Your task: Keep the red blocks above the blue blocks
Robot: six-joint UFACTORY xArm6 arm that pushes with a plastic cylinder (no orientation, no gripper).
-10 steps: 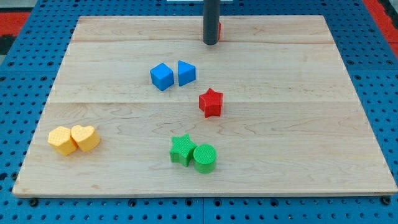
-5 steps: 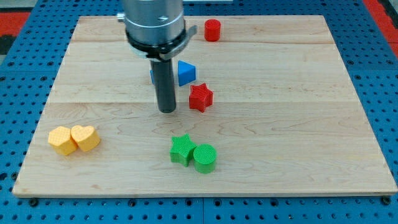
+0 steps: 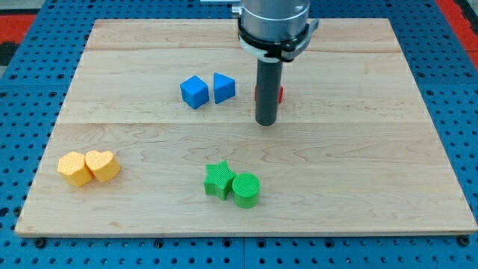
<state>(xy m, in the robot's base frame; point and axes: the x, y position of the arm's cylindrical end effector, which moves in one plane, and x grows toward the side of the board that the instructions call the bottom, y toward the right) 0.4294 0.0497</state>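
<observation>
My tip (image 3: 267, 123) rests on the wooden board (image 3: 373, 149), right of the blue blocks. A red block (image 3: 281, 94) shows only as slivers on either side of the rod, just above the tip; its shape is hidden. The blue cube (image 3: 194, 91) and the blue triangular block (image 3: 224, 87) sit side by side, not quite touching, to the left of the rod. The red block is about level with the blue blocks. No other red block shows; the arm's body covers the board's top centre.
Two yellow blocks, a hexagon (image 3: 74, 168) and a heart (image 3: 102, 165), touch at the lower left. A green star (image 3: 219, 179) and a green cylinder (image 3: 246, 190) touch at the bottom centre.
My tip moved from left of the red star to the right and slightly up. The red star shifted up and right, now behind the rod. The arm now hides the red cylinder at the top.
</observation>
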